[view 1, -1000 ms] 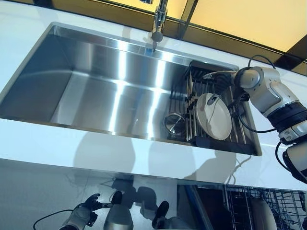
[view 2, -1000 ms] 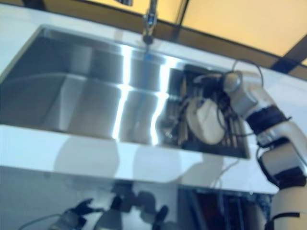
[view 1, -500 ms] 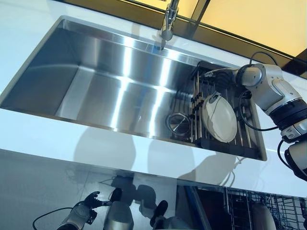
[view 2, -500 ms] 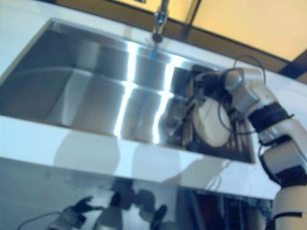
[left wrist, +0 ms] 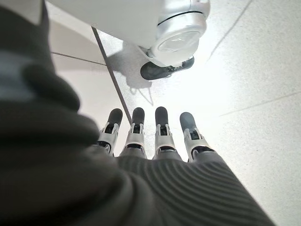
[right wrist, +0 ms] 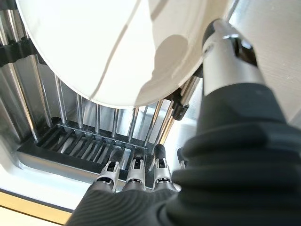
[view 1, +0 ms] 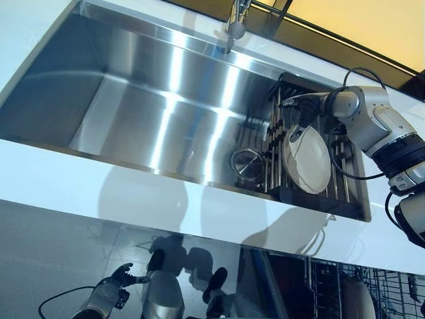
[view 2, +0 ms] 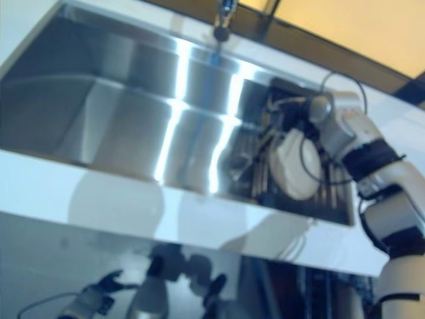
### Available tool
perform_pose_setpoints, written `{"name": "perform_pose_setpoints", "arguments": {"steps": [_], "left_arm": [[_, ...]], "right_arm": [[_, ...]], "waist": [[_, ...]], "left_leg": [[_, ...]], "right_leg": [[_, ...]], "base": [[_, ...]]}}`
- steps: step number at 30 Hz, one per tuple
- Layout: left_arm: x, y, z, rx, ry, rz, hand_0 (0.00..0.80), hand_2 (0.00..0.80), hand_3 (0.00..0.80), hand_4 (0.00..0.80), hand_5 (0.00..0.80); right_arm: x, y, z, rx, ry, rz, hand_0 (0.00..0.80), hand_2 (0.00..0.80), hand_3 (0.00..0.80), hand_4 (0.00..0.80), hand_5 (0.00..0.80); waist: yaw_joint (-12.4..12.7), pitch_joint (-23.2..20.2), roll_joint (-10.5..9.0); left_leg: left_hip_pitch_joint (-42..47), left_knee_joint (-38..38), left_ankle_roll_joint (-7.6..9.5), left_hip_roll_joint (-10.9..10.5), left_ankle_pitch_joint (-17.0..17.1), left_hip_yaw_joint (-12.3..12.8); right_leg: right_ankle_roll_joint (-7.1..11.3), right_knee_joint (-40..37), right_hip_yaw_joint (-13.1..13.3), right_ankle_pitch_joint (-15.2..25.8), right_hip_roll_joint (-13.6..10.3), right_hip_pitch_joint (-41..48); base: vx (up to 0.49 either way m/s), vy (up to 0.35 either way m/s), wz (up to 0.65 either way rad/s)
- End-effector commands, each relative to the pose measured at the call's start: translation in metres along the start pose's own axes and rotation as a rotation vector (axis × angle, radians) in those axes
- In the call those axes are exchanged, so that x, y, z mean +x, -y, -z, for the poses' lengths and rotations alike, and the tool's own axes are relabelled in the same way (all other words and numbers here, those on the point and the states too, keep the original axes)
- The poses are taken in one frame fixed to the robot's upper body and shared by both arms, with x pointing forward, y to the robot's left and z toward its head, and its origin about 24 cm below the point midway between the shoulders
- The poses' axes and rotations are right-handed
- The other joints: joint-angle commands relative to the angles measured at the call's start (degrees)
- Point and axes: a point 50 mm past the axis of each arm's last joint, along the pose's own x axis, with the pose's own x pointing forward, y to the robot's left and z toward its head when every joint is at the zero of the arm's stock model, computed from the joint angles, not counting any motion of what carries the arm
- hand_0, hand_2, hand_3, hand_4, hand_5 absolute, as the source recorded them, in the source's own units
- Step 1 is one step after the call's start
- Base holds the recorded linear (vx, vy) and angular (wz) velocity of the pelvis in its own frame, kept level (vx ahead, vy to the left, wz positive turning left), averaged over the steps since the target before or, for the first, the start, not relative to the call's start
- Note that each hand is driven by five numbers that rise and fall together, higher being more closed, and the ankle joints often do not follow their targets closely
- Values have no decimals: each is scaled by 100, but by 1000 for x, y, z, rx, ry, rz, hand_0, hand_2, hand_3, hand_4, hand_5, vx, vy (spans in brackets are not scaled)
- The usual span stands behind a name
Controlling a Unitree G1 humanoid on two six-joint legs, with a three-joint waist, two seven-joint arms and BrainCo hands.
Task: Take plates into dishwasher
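A white plate [view 1: 307, 159] stands on edge in a black wire rack [view 1: 312, 197] at the right end of the steel sink [view 1: 133, 113]. My right hand [view 1: 311, 104] reaches over the rack's top, at the plate's upper edge. In the right wrist view the thumb [right wrist: 229, 59] rests against the plate's rim [right wrist: 108, 47], while the fingers [right wrist: 136, 175] point straight at the rack bars [right wrist: 70, 141] and stay apart from the plate. My left hand [view 1: 109, 296] hangs low by the floor with straight fingers [left wrist: 160, 127] and holds nothing.
A small metal drain [view 1: 247, 163] lies in the sink just left of the rack. The faucet [view 1: 234, 26] stands behind the sink. A white counter [view 1: 99, 186] runs along the front. The dishwasher's wire rack [view 1: 385, 292] shows at the lower right, a pale dish [view 1: 352, 298] in it.
The whole view has shifted, so the camera moved. My right hand stays at the plate's upper edge in the rack. The left hand still hangs low.
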Motion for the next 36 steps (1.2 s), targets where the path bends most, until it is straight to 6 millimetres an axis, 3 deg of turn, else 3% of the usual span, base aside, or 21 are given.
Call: {"name": "perform_pose_setpoints", "arguments": {"steps": [1,14,36], "left_arm": [[0,3,-10,-3,55,6,0,0,0,0,0],[-1,10,-10,-23,78,18,0,0,0,0,0],[-1,11,-20,-54,117,29,0,0,0,0,0]], "right_arm": [[-26,40,20,-76,-139,89,0,0,0,0,0],[-37,48,41,-70,-223,109,0,0,0,0,0],[-39,49,51,-96,-270,92,0,0,0,0,0]], "waist": [[254,8,210],[252,95,450],[243,224,630]], "left_leg": [[66,-309,94,192,466,121],[0,-386,17,201,571,60],[-183,-318,29,167,617,76]], "right_leg": [[93,1226,25,-413,-205,-184],[-22,1359,-23,-559,-248,-268],[-38,1480,-4,-585,-324,-440]], "base": [[1,-40,0],[0,-5,0],[0,3,0]]}}
